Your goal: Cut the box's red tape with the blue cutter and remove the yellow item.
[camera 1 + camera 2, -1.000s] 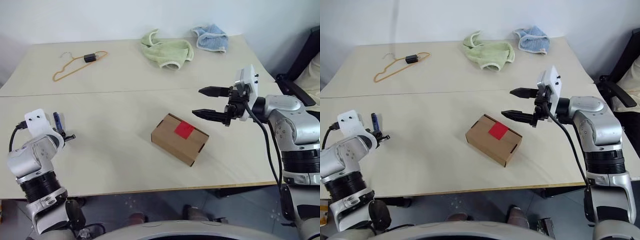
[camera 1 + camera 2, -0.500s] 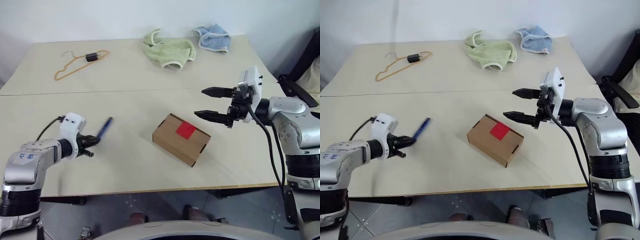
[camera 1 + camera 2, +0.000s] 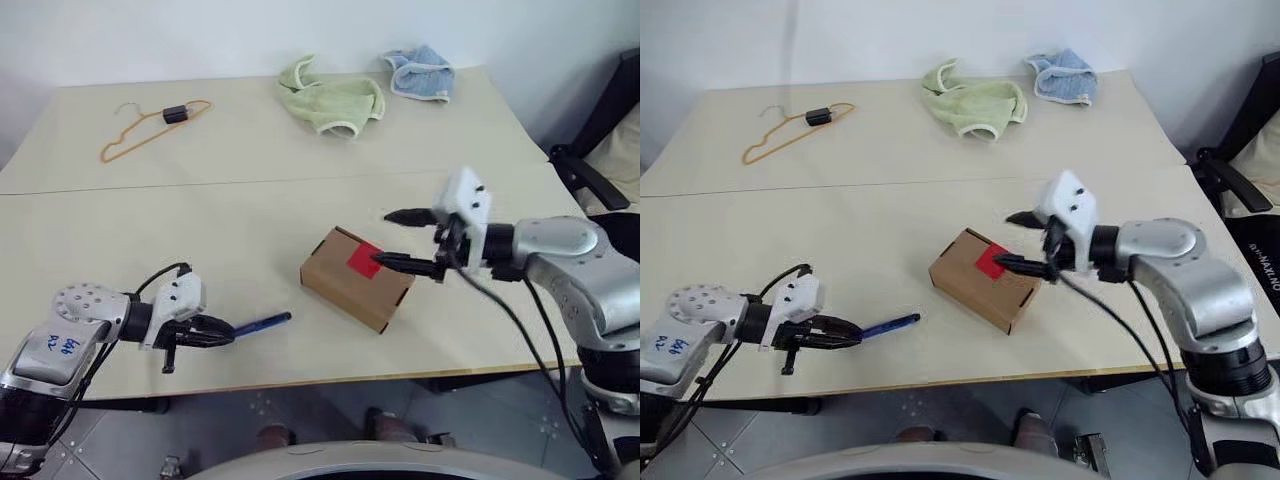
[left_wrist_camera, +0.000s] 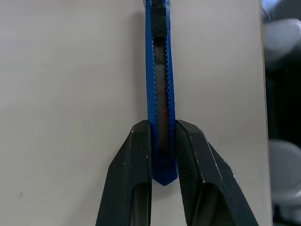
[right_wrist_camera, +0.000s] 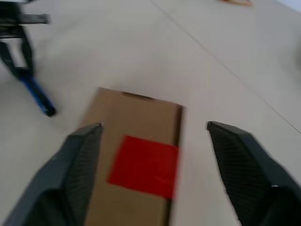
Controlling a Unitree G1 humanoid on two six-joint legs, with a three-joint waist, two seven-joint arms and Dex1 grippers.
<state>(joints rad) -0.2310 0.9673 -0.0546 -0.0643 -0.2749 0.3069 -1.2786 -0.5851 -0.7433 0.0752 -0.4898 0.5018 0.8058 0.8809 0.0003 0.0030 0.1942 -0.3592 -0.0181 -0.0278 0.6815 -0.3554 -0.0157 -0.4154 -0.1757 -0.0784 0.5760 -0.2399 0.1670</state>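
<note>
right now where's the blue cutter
The blue cutter is on the robot's left near the table's front edge, clamped in the left tool and pointing toward the box, with a gap between them.

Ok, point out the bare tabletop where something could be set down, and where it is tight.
Bare stretches: the middle of the table between the orange hanger and the green cloth, and the near left between the seam and the blue cutter. Tight: around the box, where the right gripper hovers, and the far right corner with the blue cloth.
</note>
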